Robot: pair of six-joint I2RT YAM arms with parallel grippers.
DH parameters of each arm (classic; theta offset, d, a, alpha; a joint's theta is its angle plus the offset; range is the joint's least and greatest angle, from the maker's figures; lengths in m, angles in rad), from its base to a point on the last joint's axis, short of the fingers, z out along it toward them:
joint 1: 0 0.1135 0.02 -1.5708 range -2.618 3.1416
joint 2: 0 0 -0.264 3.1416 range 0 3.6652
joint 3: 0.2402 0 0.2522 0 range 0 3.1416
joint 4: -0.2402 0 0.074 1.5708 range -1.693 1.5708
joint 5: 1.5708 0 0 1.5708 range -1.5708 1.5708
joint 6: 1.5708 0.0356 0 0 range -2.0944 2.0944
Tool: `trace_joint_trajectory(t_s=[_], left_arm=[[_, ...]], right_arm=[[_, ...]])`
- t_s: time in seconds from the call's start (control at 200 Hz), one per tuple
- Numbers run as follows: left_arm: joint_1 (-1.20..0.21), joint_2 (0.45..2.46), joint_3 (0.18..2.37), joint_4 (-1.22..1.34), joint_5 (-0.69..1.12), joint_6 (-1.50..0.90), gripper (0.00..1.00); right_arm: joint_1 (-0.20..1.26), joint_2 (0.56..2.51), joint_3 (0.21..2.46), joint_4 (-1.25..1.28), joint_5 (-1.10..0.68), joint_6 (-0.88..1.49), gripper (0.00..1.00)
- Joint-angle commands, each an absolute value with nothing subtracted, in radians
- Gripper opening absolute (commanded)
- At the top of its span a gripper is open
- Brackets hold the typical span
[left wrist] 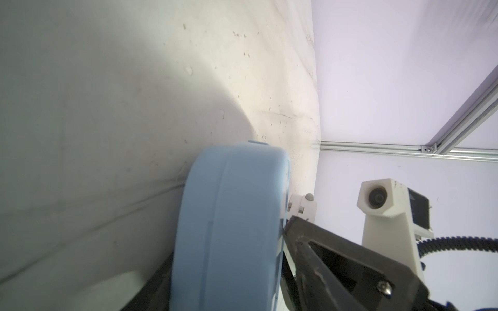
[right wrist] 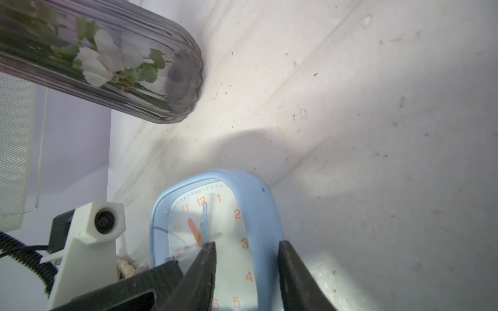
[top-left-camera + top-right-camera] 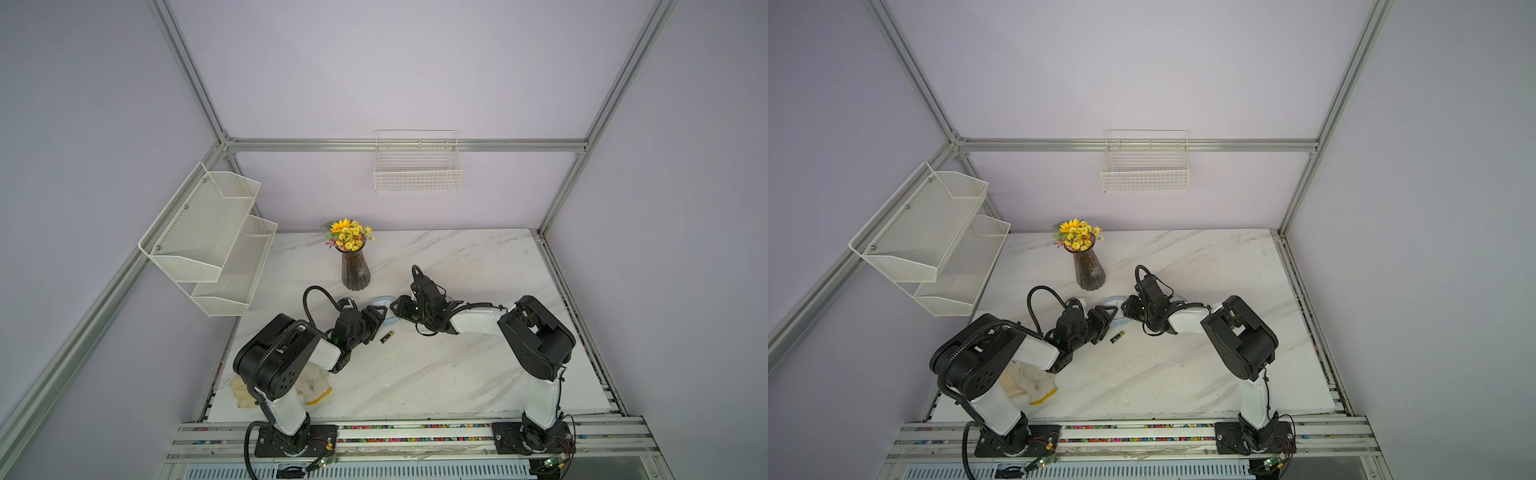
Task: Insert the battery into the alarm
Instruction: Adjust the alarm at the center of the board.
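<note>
1. Alarm (image 2: 269, 215), blue: on its back between both grippers;
2. Right gripper (image 2: 246, 247): clamped across alarm's rim;
3. Left gripper (image 3: 379, 315): jaws straddle alarm; whether they grip, cannot tell;
4. Battery (image 3: 386, 336): loose on table (image 3: 457, 365), just beside left gripper.

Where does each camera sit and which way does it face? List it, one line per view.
Top views: high behind the arms' bases, looking down on table, battery, vase; both arms show.
Left wrist: on the left arm, facing the alarm's edge between its own jaws.
Right wrist: on the right arm, facing the alarm's dial and the vase; its own jaws straddle the rim.
Shared: both wrist views show the alarm, and each shows the opposite arm's wrist camera.
</note>
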State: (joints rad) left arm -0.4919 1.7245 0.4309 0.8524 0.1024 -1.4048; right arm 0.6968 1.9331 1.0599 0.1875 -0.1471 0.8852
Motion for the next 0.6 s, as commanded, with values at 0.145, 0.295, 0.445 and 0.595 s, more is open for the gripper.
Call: trace_joint_trajectory(t_s=[0.145, 0.295, 0.445, 0.595], left_arm=[[-0.498, 1.712, 0.424, 0.893, 0.099, -1.399, 0.51], [-0.502, 1.710, 0.431, 0.893, 0.101, -1.382, 0.43], [-0.503, 1.700, 0.430, 0.893, 0.100, -1.372, 0.38], [-0.505, 1.672, 0.426, 0.867, 0.096, -1.350, 0.34]], right_arm=[[0.701, 1.894, 1.025, 0.150, -0.132, 0.904, 0.41], [0.701, 1.878, 1.025, 0.143, -0.128, 0.896, 0.41], [0.701, 1.860, 1.020, 0.134, -0.116, 0.886, 0.41], [0.701, 1.824, 1.008, 0.101, -0.045, 0.879, 0.43]])
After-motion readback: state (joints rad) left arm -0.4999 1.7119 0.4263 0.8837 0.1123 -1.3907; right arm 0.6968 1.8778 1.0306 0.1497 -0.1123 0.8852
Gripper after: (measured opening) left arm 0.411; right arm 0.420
